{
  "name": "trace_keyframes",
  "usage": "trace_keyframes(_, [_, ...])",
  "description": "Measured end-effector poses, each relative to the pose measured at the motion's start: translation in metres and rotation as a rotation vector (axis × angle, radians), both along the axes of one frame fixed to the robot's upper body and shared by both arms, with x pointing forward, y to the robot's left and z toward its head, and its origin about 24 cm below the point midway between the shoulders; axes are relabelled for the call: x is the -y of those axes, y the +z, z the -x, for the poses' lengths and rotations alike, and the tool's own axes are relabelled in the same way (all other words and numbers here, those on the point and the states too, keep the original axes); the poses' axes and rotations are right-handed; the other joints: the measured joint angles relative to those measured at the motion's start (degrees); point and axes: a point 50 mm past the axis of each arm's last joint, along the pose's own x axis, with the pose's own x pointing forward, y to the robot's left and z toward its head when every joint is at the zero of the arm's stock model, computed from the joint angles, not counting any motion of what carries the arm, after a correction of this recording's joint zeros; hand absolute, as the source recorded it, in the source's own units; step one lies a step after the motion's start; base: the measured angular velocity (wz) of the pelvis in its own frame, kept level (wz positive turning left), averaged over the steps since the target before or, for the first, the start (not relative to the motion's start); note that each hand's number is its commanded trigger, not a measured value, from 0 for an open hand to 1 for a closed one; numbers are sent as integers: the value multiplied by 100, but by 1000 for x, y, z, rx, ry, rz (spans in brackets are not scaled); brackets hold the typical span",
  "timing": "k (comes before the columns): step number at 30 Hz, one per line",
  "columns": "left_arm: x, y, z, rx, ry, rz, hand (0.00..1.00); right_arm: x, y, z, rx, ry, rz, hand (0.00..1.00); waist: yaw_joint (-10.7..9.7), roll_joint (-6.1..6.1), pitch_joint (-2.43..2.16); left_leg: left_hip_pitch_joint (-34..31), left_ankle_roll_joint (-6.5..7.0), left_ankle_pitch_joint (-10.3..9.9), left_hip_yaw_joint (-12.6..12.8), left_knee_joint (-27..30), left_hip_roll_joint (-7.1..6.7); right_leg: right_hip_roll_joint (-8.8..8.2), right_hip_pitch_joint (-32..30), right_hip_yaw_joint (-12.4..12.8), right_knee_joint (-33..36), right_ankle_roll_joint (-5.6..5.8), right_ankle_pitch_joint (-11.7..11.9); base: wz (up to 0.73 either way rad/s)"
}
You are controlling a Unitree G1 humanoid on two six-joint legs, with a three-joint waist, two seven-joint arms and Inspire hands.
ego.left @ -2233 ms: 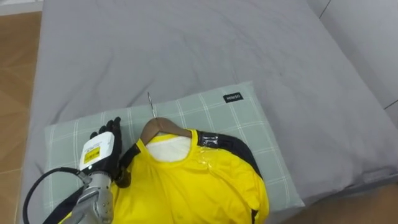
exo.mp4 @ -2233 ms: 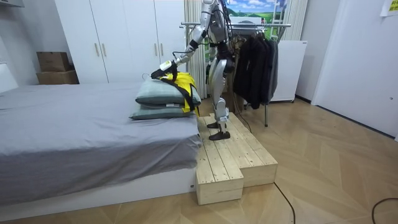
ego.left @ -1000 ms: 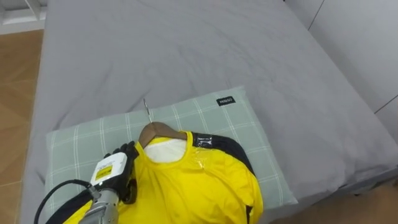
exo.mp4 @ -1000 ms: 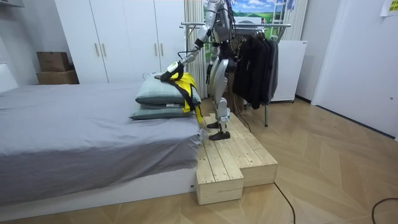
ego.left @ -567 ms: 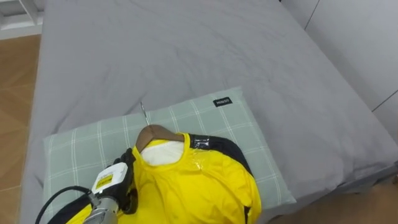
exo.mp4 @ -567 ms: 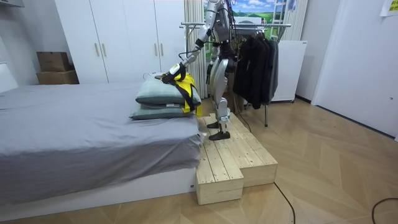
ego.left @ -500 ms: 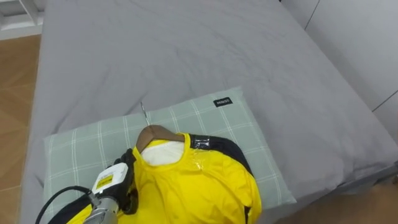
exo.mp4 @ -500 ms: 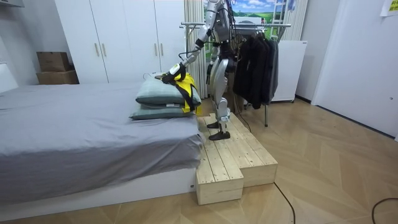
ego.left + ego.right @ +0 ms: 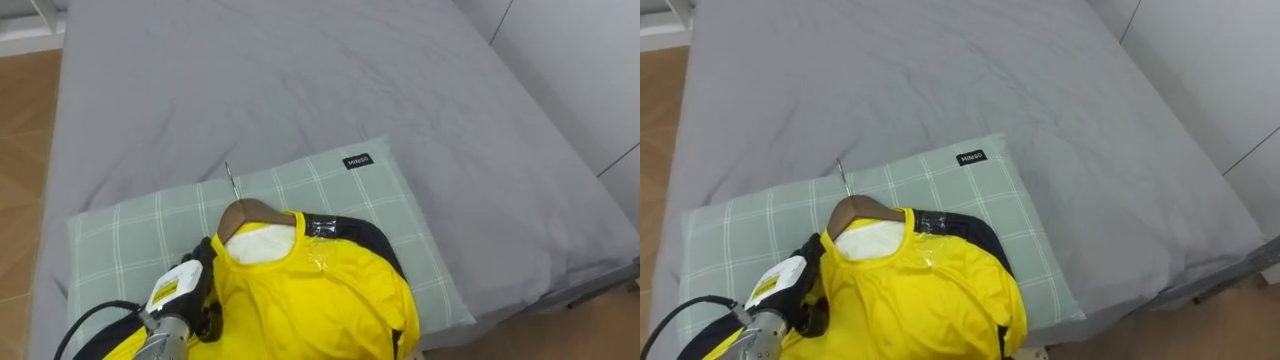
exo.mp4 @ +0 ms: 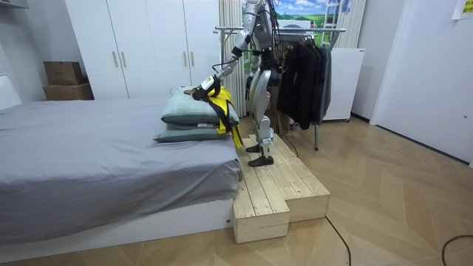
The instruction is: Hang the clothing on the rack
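A yellow shirt [image 9: 310,300] with dark trim sits on a wooden hanger [image 9: 250,212], lying on a green checked pillow [image 9: 130,235] at the near edge of the bed. The hanger's metal hook [image 9: 230,178] points away from me. My left hand [image 9: 185,290] is at the shirt's left shoulder, open and resting against the cloth by the hanger's arm. In the room view the left hand [image 10: 205,83] rests against the shirt [image 10: 219,100] at the pillow's top, and the hem droops over the bed's edge.
The grey bed [image 9: 300,90] stretches ahead of me. I stand on a wooden platform [image 10: 277,188] beside it. Behind me is a clothes rack [image 10: 303,74] with dark garments. White wardrobes [image 10: 140,44] line the wall.
My left hand moved from flat on the pillow beside the hanger onto the shirt's left shoulder and stayed open. In the room view the shirt now hangs lower over the bed's edge.
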Motion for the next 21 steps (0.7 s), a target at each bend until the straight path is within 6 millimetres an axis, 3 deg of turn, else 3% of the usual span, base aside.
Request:
trace_keyframes(16, [-2, 3, -2, 16, 61, 72, 0, -2, -1, 0, -1, 0, 5, 0, 7, -23, -19, -47, 0, 0, 5, 31, 8, 24, -12, -3, -74, -9, 10, 0])
trace_keyframes(17, [-2, 3, -3, 17, 61, 72, 0, -2, -1, 1, -2, 0, 6, 0, 6, -24, -24, -56, 0, 0, 4, 32, 8, 23, -24, 6, -68, -9, 10, 0])
trace_keyframes(18, [-2, 3, -3, 19, 63, 72, 0, -2, -1, 1, -3, 4, 10, 0, 10, -32, -62, -113, 0, 0, 6, 36, 8, 20, -96, 22, -38, -9, 10, 0])
trace_keyframes(21, [-3, 7, -7, 27, 67, 72, 0, -2, -1, 1, -5, 8, 17, 0, 0, -35, -69, -197, 0, 0, 6, 113, 16, 6, -185, 11, 40, -16, 20, 0])
